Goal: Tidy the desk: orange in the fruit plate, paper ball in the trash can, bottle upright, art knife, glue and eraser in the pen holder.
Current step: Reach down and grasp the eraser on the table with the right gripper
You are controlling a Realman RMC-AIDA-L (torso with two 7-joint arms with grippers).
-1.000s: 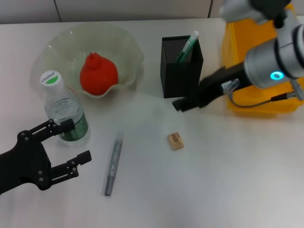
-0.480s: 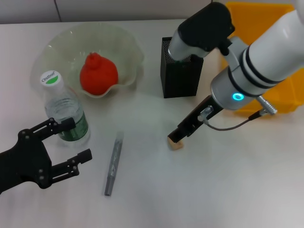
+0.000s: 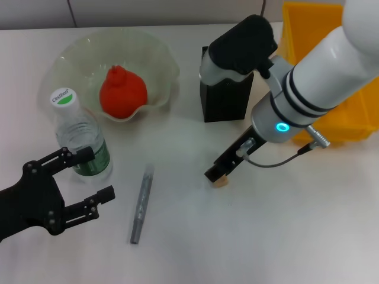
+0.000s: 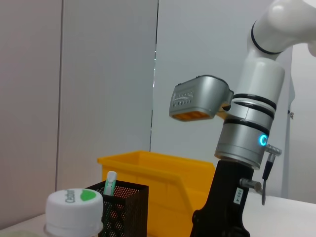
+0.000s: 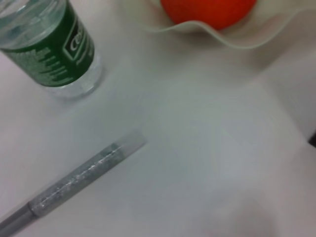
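The orange [image 3: 121, 92] lies in the pale green fruit plate [image 3: 77, 50]. The bottle [image 3: 80, 139] stands upright in front of the plate. My left gripper [image 3: 95, 176] is open and empty just in front of the bottle. My right gripper [image 3: 216, 173] is down on the tan eraser [image 3: 221, 181], which is mostly covered by it. A grey pen-shaped stick [image 3: 141, 204] lies flat between the two grippers. The black pen holder [image 3: 228, 100] is partly hidden by my right arm; the left wrist view shows a green-white pen [image 4: 109, 183] in it. The paper ball is out of view.
The yellow trash can [image 3: 308, 23] stands at the back right, behind my right arm. The right wrist view shows the bottle [image 5: 49, 44], the grey stick [image 5: 84, 180], the orange [image 5: 212, 10] and the plate rim [image 5: 237, 42].
My right arm has swung from beside the pen holder and the yellow bin forward and down onto the eraser. My left gripper has not moved.
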